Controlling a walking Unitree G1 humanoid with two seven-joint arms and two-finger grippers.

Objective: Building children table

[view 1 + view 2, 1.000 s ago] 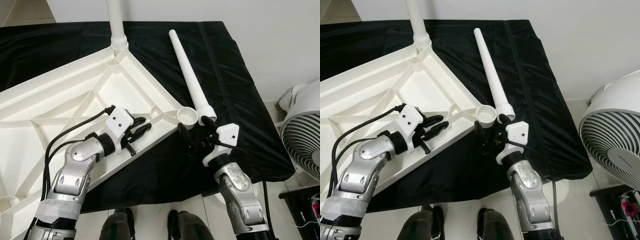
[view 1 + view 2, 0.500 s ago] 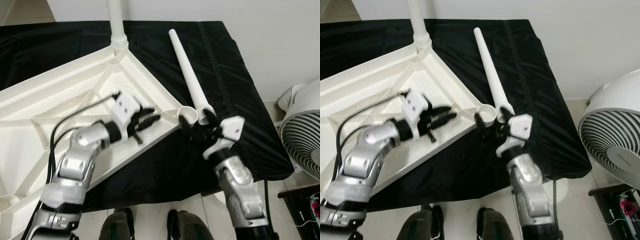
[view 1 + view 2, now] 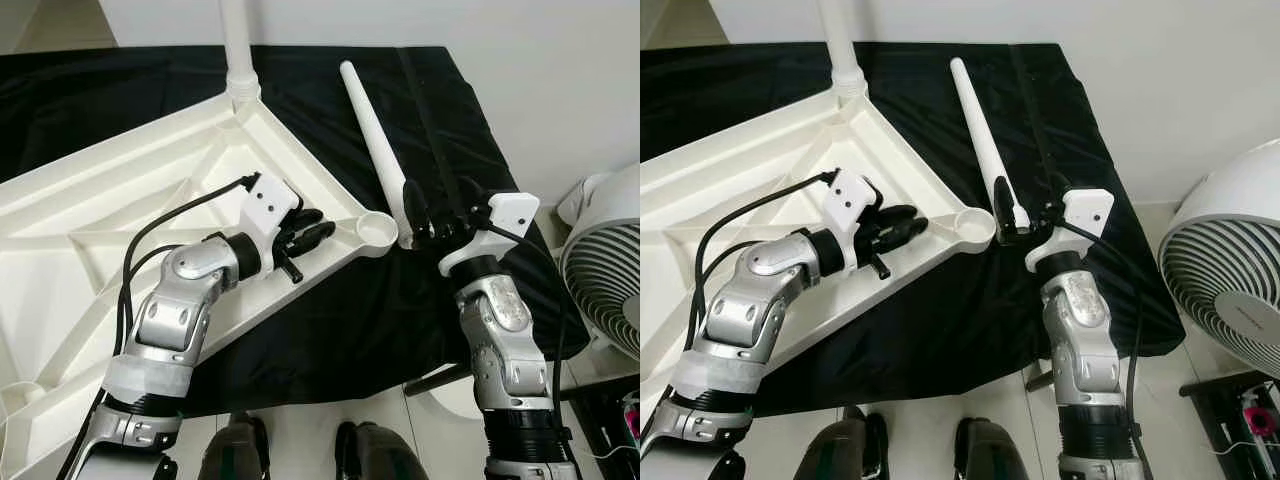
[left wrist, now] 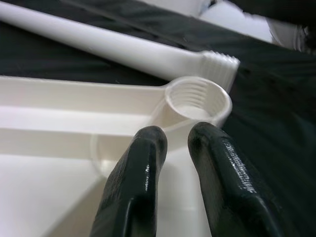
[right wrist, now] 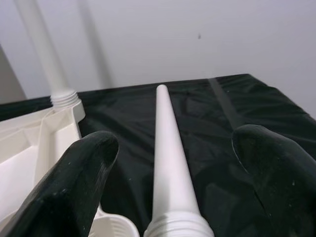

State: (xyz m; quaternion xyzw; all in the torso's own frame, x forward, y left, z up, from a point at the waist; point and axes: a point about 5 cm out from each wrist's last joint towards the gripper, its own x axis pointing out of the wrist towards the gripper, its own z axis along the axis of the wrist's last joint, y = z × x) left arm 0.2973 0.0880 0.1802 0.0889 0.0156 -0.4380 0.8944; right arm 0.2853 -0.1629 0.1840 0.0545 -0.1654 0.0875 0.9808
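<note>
right tool (image 3: 1015, 222) is spread wide, fingers either side of the thick threaded end of the loose leg (image 3: 375, 140), not pinching it yet. reads as lining up a grab low on the leg so the thread can be swung into the socket (image 3: 378, 229) just beside it. left tool (image 3: 308, 234) has fingers nearly pressed together with nothing between them, tips held above the tabletop (image 3: 150, 200) just short of that socket, probably to brace the corner so it won't slide when the leg goes in.

tabletop lies upside down, ribs up, so sockets face up for screwing. one leg (image 3: 238, 45) already stands in the far corner socket. loose leg lies flat, thin end pointing away, threaded end close to the near socket.

all on a bench under a black cloth (image 3: 470, 130), tabletop overhanging the near edge. white wall behind, pale tiled floor, a white fan (image 3: 1230, 270) on the robot's right.
</note>
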